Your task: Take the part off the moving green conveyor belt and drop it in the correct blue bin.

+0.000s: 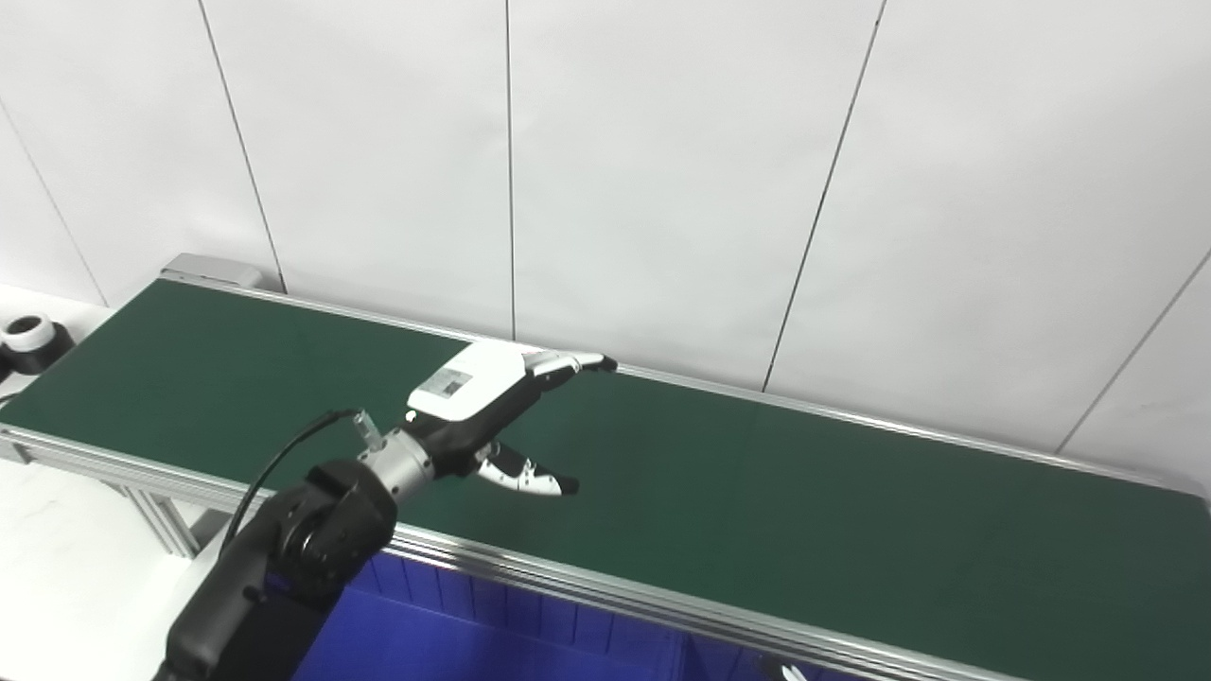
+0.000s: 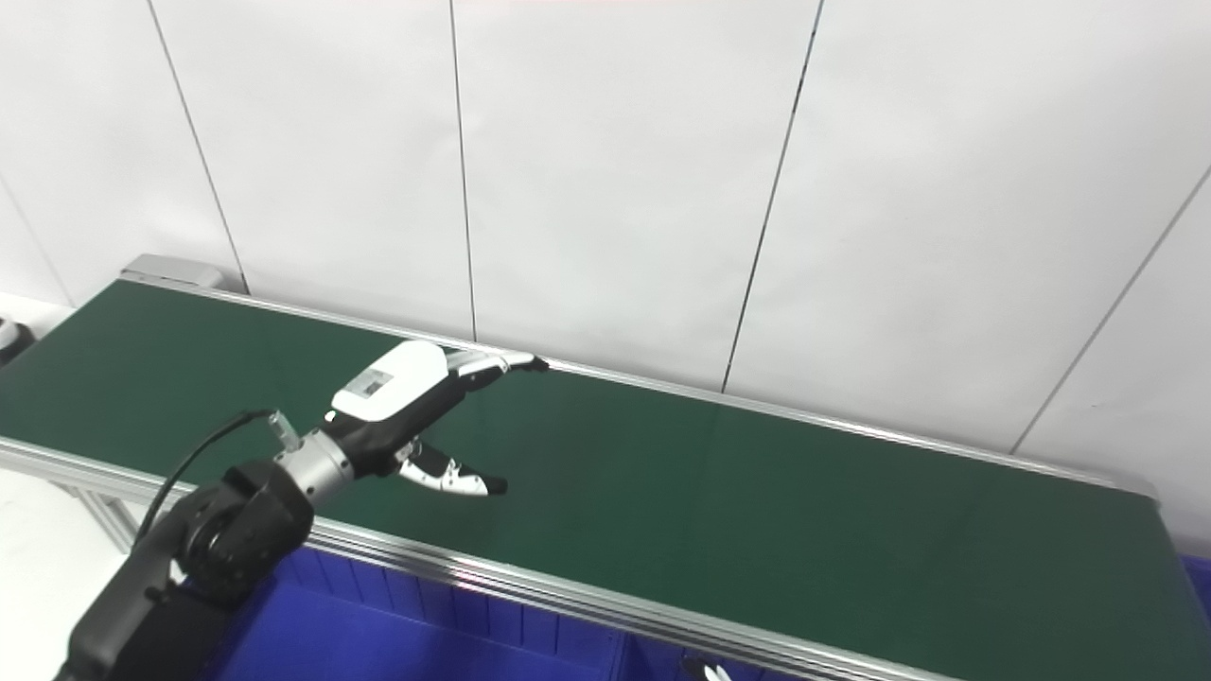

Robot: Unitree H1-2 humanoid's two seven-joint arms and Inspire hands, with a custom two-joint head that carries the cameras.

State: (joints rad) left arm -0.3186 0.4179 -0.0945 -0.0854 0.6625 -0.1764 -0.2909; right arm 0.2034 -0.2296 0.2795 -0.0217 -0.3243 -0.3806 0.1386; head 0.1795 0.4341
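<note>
The green conveyor belt (image 1: 804,492) runs from far left to near right, with no part visible on it. My left hand (image 1: 492,402) hovers over the middle-left of the belt, open, fingers stretched toward the far rail and thumb spread toward the near side; it holds nothing. It also shows in the right eye view (image 2: 416,402). A blue bin (image 1: 445,634) sits below the belt's near rail, under my left arm. My right hand is out of view but for the fingertips at the bottom edge, right of centre.
The aluminium near rail (image 1: 615,591) of the conveyor runs between my arm and the belt. A white panelled wall stands right behind the far rail. A black and white roll (image 1: 28,336) sits on the white table past the belt's left end.
</note>
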